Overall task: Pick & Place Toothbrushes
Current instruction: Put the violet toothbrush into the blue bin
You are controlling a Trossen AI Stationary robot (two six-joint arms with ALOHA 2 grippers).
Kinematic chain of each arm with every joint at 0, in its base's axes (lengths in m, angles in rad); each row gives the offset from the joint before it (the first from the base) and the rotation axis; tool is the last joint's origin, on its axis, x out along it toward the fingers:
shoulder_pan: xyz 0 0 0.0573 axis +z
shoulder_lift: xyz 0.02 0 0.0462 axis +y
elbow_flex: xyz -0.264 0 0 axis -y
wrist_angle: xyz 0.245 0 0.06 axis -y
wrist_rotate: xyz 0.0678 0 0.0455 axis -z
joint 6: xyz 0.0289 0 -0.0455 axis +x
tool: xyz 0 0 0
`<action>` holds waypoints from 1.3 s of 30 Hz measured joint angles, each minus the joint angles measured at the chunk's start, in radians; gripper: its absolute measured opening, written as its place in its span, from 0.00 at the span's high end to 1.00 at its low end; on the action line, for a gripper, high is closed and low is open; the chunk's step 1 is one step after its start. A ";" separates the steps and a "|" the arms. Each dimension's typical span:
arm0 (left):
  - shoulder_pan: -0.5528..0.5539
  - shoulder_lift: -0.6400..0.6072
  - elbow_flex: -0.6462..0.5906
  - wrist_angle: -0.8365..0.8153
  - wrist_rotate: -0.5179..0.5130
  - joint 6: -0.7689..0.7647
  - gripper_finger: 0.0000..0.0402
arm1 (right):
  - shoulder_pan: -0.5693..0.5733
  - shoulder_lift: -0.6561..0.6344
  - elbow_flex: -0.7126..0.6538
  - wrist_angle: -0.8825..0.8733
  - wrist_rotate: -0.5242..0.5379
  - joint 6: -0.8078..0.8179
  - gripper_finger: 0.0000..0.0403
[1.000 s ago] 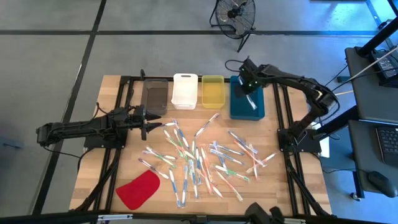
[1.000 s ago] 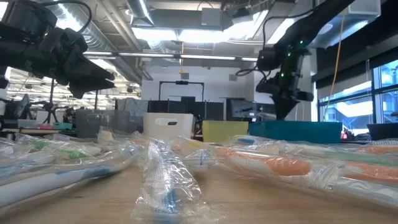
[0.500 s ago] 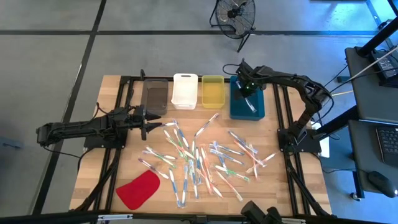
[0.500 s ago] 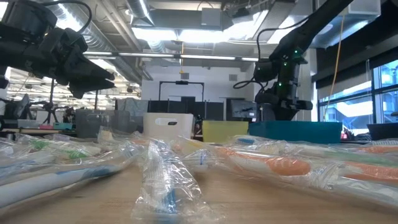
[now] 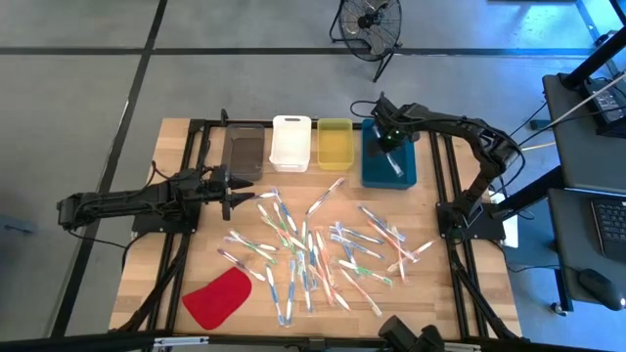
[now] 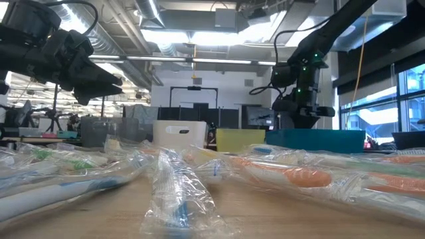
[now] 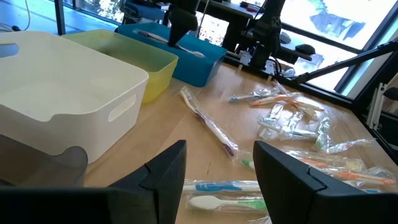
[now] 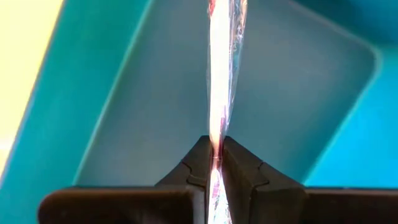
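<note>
Several wrapped toothbrushes (image 5: 323, 252) lie scattered on the wooden table's middle and near part. My right gripper (image 8: 217, 142) hangs over the teal bin (image 5: 375, 168) at the far right, pointing down, shut on one wrapped pinkish toothbrush (image 8: 221, 74). That toothbrush shows as a pale streak (image 5: 394, 165) inside the bin. My left gripper (image 5: 235, 193) waits open at the table's left, level, near the grey bin (image 5: 244, 153), with nothing between its fingers. My right gripper pinches the wrapped toothbrush (image 8: 217, 148) between its two fingertips, coming from above and pointing down into the teal bin. The toothbrush lies crosswise in the fingertips, about level, sticking out on both sides. Whether it rests on the bin's floor, I cannot tell.
Four bins stand in a row at the far edge: grey, white (image 5: 290, 143), yellow (image 5: 335, 144) and teal. A flat red piece (image 5: 217, 296) lies at the near left. Black frame rails (image 5: 445, 186) run along both sides of the table.
My right gripper has sunk toward the teal bin, staying shut on the toothbrush, which now hangs inside the bin. In the last half second it has kept still.
</note>
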 joint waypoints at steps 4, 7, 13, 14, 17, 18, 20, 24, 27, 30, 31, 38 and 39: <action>0.000 0.000 0.000 0.000 0.000 0.000 0.55 | 0.000 0.024 0.000 0.010 0.004 0.006 0.93; 0.000 0.000 0.000 0.000 0.000 0.000 0.55 | 0.008 0.058 0.000 0.022 -0.016 -0.017 0.93; 0.000 0.000 0.000 -0.001 0.000 0.000 0.55 | 0.020 0.069 -0.001 0.051 -0.005 -0.021 0.93; 0.000 0.000 0.000 -0.001 0.000 0.000 0.55 | 0.020 0.069 -0.001 0.052 -0.005 -0.021 0.93; 0.000 0.000 0.000 -0.001 0.000 0.000 0.55 | 0.019 0.069 -0.001 0.051 -0.009 -0.021 0.93; 0.000 0.000 0.000 -0.001 0.000 0.000 0.55 | 0.019 0.069 -0.001 0.052 -0.009 -0.021 0.93; 0.000 0.000 0.000 -0.001 0.001 0.000 0.55 | 0.019 0.069 -0.001 0.051 -0.010 -0.025 0.93; 0.000 0.000 0.003 -0.001 0.073 0.007 0.55 | 0.019 0.069 -0.001 0.053 -0.012 -0.041 0.93; 0.000 0.000 0.015 0.000 0.162 0.008 0.55 | 0.019 0.069 -0.001 0.055 -0.013 -0.048 0.92; 0.000 0.001 0.029 0.000 0.214 0.008 0.55 | 0.019 0.069 -0.001 0.055 -0.013 -0.069 0.89; 0.000 0.001 0.032 -0.003 0.222 0.008 0.55 | 0.019 0.069 -0.001 0.055 -0.013 -0.071 0.87; 0.000 0.019 0.054 -0.085 0.241 0.032 0.55 | 0.019 0.069 -0.001 0.055 -0.013 -0.073 0.72; 0.000 0.029 0.064 -0.101 0.241 0.032 0.55 | 0.019 0.069 -0.001 0.055 -0.013 -0.073 0.70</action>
